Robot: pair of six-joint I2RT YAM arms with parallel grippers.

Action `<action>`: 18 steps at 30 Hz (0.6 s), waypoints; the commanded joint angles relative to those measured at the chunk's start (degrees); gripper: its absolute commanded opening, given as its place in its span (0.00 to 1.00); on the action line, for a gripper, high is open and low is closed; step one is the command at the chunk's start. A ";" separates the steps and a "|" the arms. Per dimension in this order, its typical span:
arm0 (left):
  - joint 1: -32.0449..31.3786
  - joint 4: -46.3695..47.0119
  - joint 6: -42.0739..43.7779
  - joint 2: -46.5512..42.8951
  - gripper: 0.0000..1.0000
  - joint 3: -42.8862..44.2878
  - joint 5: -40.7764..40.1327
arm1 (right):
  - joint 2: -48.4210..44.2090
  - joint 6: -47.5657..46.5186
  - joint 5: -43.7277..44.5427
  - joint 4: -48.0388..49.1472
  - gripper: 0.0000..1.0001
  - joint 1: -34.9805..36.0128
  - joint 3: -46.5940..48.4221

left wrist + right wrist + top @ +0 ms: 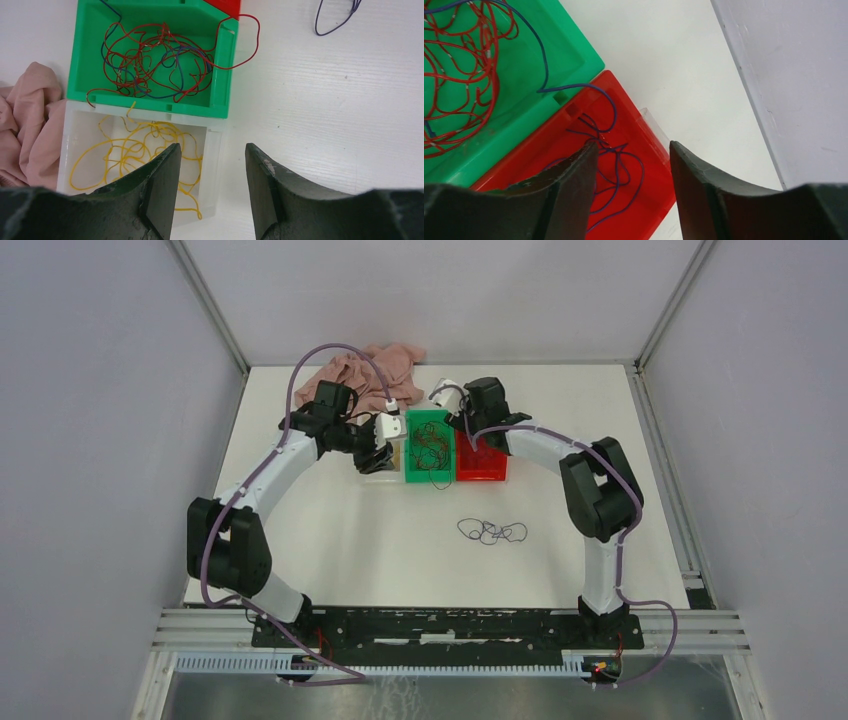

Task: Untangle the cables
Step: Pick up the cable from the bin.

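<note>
1. Cables (431, 445) sit mostly in three bins in a row, mid-table (400, 560) toward its far edge: yellow strands (135, 150) in the white bin (212, 150), red tangle (150, 60) in the green bin (223, 75), purple strands (616, 165) in the red bin (654, 175).
2. One red loop hangs over the green bin's wall.
3. Purple coil (491, 532) lies loose toward the table's near edge, well apart from both grippers.
4. Left gripper (211, 146): jaws apart, empty, above the white bin's rim.
5. Right gripper (633, 145): jaws apart, empty, over the red bin; purple strands sit by one fingertip, and contact is unclear.
</note>
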 commanded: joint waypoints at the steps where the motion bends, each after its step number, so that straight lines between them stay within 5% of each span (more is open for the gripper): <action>1: -0.05 0.02 2.15 0.53 0.57 3.17 2.06 | -0.79 -0.11 0.32 6.29 0.62 0.36 -0.06; 13: -0.05 -1.29 4.25 0.32 0.57 2.66 1.19 | 2.33 1.52 -2.60 9.76 0.51 0.80 0.50; 18: -0.05 -1.36 4.28 -0.04 0.56 2.57 1.11 | 2.88 2.22 -1.45 11.25 0.14 0.75 0.75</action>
